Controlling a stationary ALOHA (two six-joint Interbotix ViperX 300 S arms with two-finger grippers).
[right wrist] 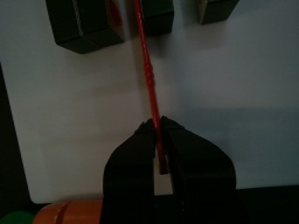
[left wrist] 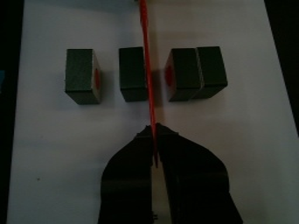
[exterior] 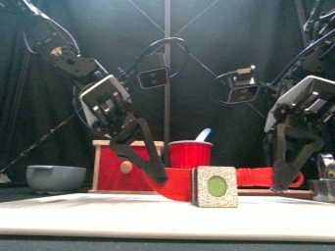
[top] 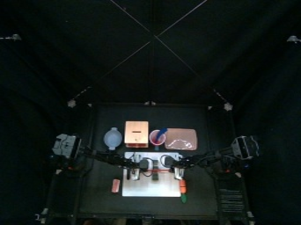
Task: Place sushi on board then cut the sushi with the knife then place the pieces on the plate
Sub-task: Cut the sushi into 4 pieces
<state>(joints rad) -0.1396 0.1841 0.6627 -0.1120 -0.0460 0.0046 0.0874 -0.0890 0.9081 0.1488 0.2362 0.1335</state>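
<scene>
Likely lab booth, black curtains [top: 70, 53]

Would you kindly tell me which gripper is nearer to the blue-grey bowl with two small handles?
Left. The left gripper is over the white cutting board, with the blue-grey bowl behind and to its left; the right gripper is over the board further right, farther away.

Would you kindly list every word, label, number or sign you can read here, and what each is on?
No text can be read anywhere. The dark green toy sushi blocks, white cutting board, thin red toy knife, red plastic cup, pale wooden box with a red drawer front and flat pink tray all show plain surfaces, without print, labels or numbers.
</scene>
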